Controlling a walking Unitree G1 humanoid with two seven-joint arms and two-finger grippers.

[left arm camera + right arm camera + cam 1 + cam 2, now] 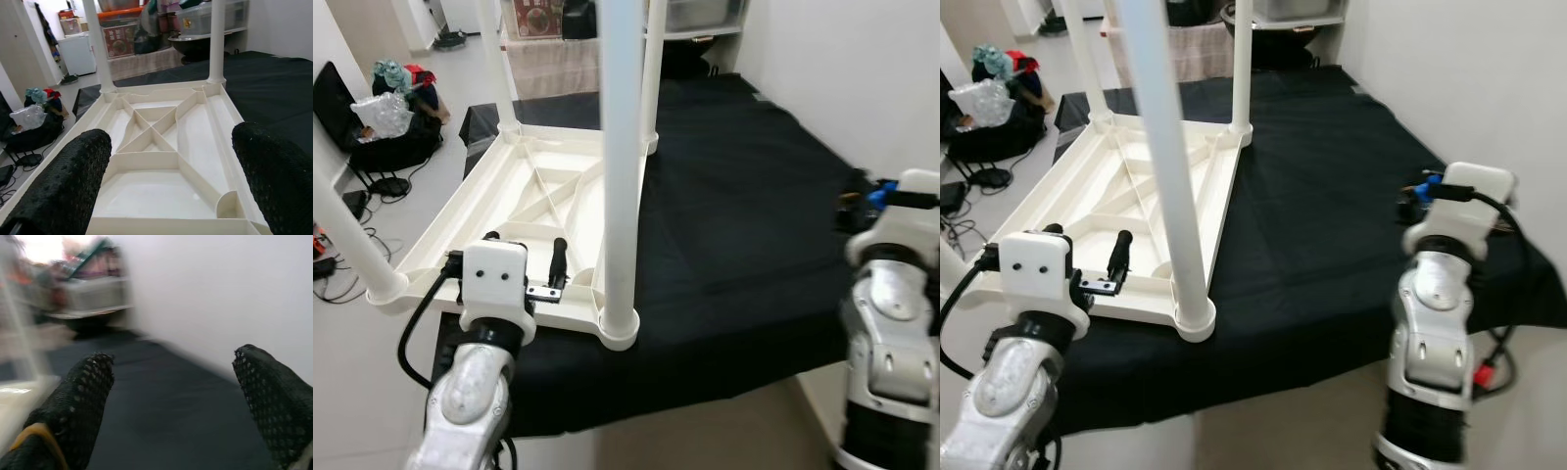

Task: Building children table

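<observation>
Children's table [538,211], white plastic, lies upside down on a black-covered bed [744,225], occupying the centre and left of the left eye view. Ribbed underside faces up; inverted placement presumably exposes the corner sockets so the legs can be pushed in from above. Near leg [623,166] stands upright in the corner socket at centre frame. Two more legs stand at the far corners, top of frame. A fourth leg [350,235] at the left edge leans outward from its corner; possibly not fully seated, cannot confirm.

Left hand [524,266], lower left, is at the table's near rim, fingers parted and holding nothing; the left wrist view looks straight between the fingers [68,181] across the ribbed underside. Position suggests it is placed to steady or grip the near edge.

Right hand [176,396] is open and empty, raised at the right of the frame over the black cover, well apart from the table. Right wrist view is blurred.

Clutter and bags [391,98] on the floor, upper left.
</observation>
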